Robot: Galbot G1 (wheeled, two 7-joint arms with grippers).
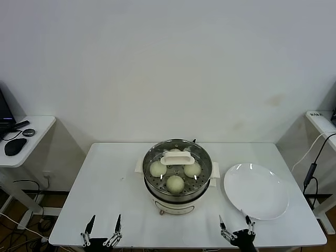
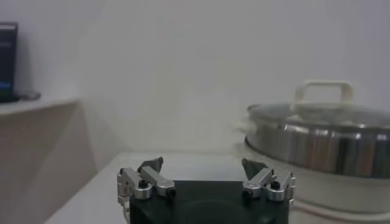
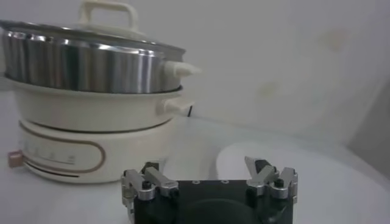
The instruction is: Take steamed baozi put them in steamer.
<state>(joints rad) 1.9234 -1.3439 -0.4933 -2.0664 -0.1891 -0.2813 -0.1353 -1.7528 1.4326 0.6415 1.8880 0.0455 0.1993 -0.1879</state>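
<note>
The steamer [image 1: 177,198] stands mid-table with its glass lid [image 1: 177,157] on. Through the lid I see three steamed baozi [image 1: 158,168] [image 1: 192,169] [image 1: 175,183] on the perforated floor; a fourth [image 1: 175,151] is mostly hidden behind the lid's white handle. My left gripper [image 1: 105,218] is open and empty at the table's front edge, left of the steamer. My right gripper [image 1: 233,220] is open and empty at the front edge, between steamer and plate. The left wrist view shows the left gripper [image 2: 202,162] and steamer [image 2: 329,146]; the right wrist view shows the right gripper [image 3: 198,163] and steamer [image 3: 79,67].
A white plate [image 1: 256,190] lies empty to the right of the steamer and also shows in the right wrist view [image 3: 292,173]. A side table [image 1: 31,137] with a mouse stands at the left, another [image 1: 321,122] with cables at the right.
</note>
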